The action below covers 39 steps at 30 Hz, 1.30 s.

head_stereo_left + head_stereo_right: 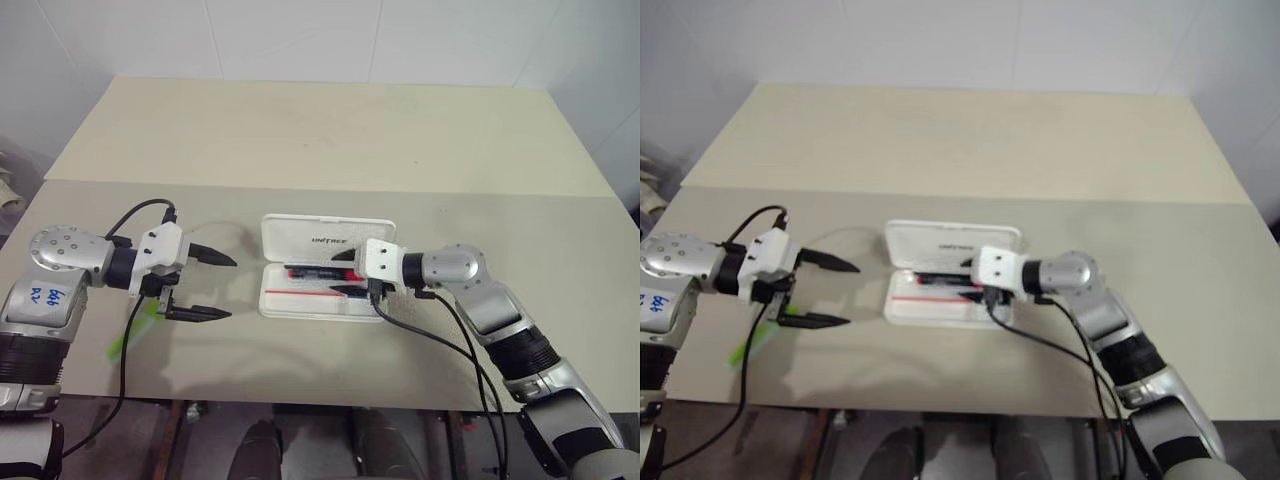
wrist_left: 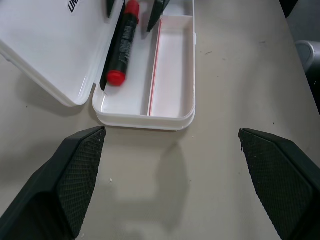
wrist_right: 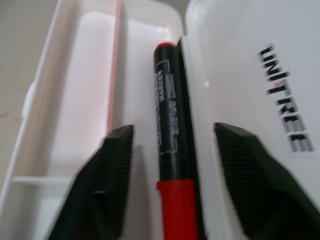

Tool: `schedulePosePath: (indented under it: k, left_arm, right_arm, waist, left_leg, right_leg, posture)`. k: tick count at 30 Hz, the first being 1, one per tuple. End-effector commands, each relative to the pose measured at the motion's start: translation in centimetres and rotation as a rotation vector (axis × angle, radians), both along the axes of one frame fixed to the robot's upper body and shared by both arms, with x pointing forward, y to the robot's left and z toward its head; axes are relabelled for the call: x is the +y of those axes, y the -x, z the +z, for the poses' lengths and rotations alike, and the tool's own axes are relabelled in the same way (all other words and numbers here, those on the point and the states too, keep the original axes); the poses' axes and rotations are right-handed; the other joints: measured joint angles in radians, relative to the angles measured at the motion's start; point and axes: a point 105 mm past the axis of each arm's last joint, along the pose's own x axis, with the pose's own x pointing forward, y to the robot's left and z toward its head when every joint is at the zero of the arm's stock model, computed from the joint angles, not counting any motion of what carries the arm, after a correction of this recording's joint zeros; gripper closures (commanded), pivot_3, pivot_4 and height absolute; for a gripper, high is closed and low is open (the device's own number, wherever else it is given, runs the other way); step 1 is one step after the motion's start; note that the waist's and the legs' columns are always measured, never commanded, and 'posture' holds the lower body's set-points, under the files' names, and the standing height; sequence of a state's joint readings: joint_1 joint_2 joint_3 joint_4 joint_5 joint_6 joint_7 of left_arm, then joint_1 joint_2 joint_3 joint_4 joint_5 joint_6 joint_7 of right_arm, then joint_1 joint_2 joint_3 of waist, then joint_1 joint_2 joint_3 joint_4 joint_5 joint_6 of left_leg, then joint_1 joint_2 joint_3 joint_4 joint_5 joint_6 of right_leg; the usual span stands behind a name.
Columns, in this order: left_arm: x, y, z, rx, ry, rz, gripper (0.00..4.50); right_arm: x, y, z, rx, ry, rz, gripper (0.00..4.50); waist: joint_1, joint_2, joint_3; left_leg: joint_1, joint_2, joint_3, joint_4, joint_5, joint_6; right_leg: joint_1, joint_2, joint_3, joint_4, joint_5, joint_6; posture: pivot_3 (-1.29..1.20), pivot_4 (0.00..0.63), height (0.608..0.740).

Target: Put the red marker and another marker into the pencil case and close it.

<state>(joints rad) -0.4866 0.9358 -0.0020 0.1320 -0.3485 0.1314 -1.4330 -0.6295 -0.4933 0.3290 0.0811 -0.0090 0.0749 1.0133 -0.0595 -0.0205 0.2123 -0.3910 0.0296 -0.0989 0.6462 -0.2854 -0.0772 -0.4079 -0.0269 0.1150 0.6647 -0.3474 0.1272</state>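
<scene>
In the open pencil case [image 1: 325,268], near the middle of the table, the red marker [image 2: 121,43] lay along the tray's hinge side, close against the raised lid. The right gripper [image 1: 348,273] hung over it with its two fingers apart on either side of the barrel and not pinching it, so the marker looked released and resting on the tray floor; the jaws probably stood spread that way because the drop had just been made and the hand needed clearance to pull away. The lid leaned back at an angle, off the table, leaving the tray open for a second item.

The left gripper [image 1: 207,285] waited just beside the case's short end, jaws fully spread and holding nothing, pointed toward the case. The green highlighter [image 1: 133,330] lay on the table behind and below that arm, near the front edge and well apart from the case, partly hidden by the wrist and its cable. That marker remained to be fetched, and the lid to be shut.

The table [image 1: 300,130] was a pale beige surface with a seam across it, bare apart from these things, set against a plain white wall [image 1: 300,35].
</scene>
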Motion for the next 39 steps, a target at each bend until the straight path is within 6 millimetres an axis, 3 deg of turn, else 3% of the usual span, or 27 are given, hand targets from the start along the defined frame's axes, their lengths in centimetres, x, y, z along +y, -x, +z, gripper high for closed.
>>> schedulePosePath:
  k: [1,3,7,16,24,33,39]
  left_arm:
    - [-0.3,-0.2,0.9,-0.039,0.014,-0.011,0.0]
    - [-0.3,-0.2,0.9,-0.04,0.015,-0.011,0.0]
    - [-0.5,-0.4,0.8,-0.041,0.02,-0.014,0.0]
    - [-0.8,-0.7,0.7,-0.041,0.028,-0.023,0.0]
    - [-0.4,-0.5,0.6,-0.047,0.032,0.008,0.0]
    - [2.0,1.7,0.1,-0.021,0.093,0.184,0.0]
    - [5.4,2.5,0.3,-0.062,0.155,0.438,0.0]
  right_arm:
    - [0.7,0.4,1.6,-0.033,-0.051,0.029,0.53]
    - [0.8,0.4,2.0,-0.028,-0.069,0.031,0.06]
    - [1.3,1.1,3.4,0.011,-0.152,0.052,0.06]
    - [1.6,3.1,4.4,0.073,-0.23,0.115,0.06]
    - [0.8,5.2,5.8,0.117,-0.313,0.135,0.06]
    - [-2.6,7.4,6.5,0.124,-0.341,0.089,0.06]
    - [-4.1,8.5,6.9,0.115,-0.324,0.14,0.06]
  waist:
    - [0.0,0.0,0.0]
    - [0.001,0.0,0.0]
    - [0.0,0.0,0.0]
    - [0.002,0.0,0.0]
    - [0.004,0.0,0.0]
    - [0.002,0.0,0.0]
    - [0.004,0.0,0.0]
  left_leg:
    - [0.0,0.0,0.0,0.0,0.0,0.0]
    - [0.0,0.0,0.0,0.0,0.0,0.0]
    - [0.0,0.0,0.0,0.0,0.0,-0.001]
    - [0.0,0.0,-0.001,0.001,0.001,-0.001]
    - [0.0,0.0,-0.001,0.001,0.001,-0.001]
    - [0.0,0.0,-0.001,0.0,0.001,-0.001]
    - [0.002,0.0,-0.001,0.0,0.001,-0.001]
  right_leg:
    - [0.0,0.0,0.0,0.0,0.0,0.0]
    - [0.0,0.0,0.0,0.0,0.0,0.0]
    - [0.0,0.0,0.0,0.001,0.0,0.0]
    - [0.0,0.0,0.0,0.002,0.0,0.0]
    - [0.0,0.0,0.0,0.002,0.0,0.0]
    - [0.0,0.0,0.0,0.002,0.0,0.0]
    - [0.002,0.0,0.0,0.001,0.0,0.0]
  posture:
    - [0.0,0.15,0.74]
    - [0.0,0.15,0.74]
    - [0.0,0.15,0.74]
    - [0.0,0.15,0.74]
    - [0.0,0.15,0.74]
    - [0.0,0.15,0.74]
    - [0.0,0.15,0.74]
